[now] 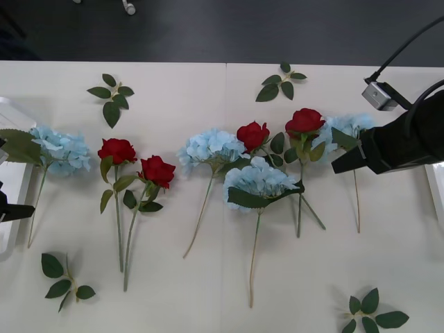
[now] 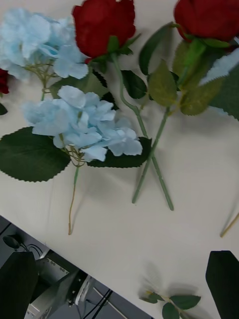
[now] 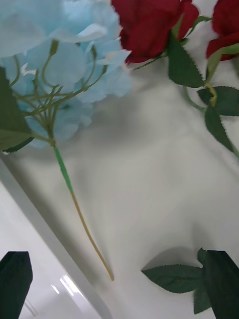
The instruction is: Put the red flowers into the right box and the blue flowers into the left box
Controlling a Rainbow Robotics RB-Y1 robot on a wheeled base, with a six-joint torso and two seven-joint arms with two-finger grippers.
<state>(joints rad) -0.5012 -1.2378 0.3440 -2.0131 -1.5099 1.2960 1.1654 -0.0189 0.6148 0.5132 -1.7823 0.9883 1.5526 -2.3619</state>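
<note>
Red flowers (image 1: 157,171) lie across the white worktop (image 1: 208,291): two side by side left of centre, two more right of centre (image 1: 252,134) among the blooms there; blue flowers (image 1: 211,147) are spread along the same row, one at the far left (image 1: 62,150) just beside the left box (image 1: 12,201), two near the middle, one at the right (image 1: 347,127) partly under the right arm; all stems point toward the robot; loose leaf sprigs (image 1: 112,98) are scattered around them; the right box (image 1: 437,184) shows as a white rim at the worktop's right edge; right claw (image 2: 119,284) hovers above the right-hand cluster, fingers spread wide and holding nothing; left claw (image 3: 119,284) hangs above the far-left blue flower's stem at the left box's rim, likewise released and empty.
</note>
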